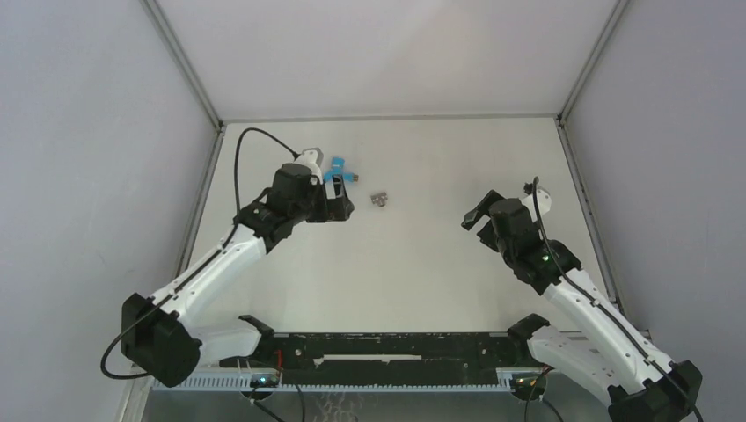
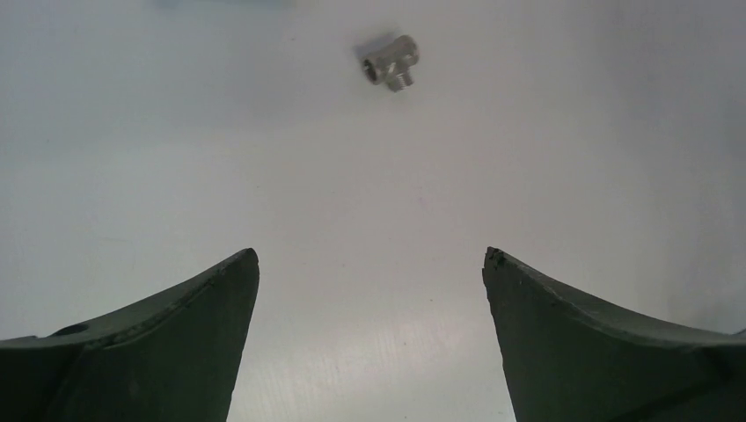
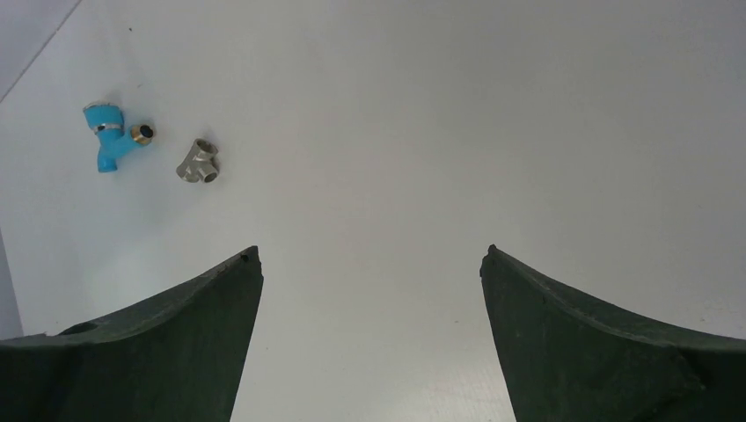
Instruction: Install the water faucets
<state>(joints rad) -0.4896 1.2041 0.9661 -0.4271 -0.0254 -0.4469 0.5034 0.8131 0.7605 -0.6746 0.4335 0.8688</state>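
Observation:
The blue faucet (image 1: 336, 171) lies on the white table at the far middle-left; it also shows in the right wrist view (image 3: 110, 136). The grey metal fitting (image 1: 380, 200) lies just right of it, seen in the left wrist view (image 2: 391, 61) and the right wrist view (image 3: 198, 162). My left gripper (image 1: 341, 207) is open and empty, just below the faucet and left of the fitting. My right gripper (image 1: 477, 219) is open and empty, well to the right of the fitting.
Grey enclosure walls (image 1: 106, 158) bound the table on the left, right and far side. A black rail (image 1: 387, 347) with the arm bases runs along the near edge.

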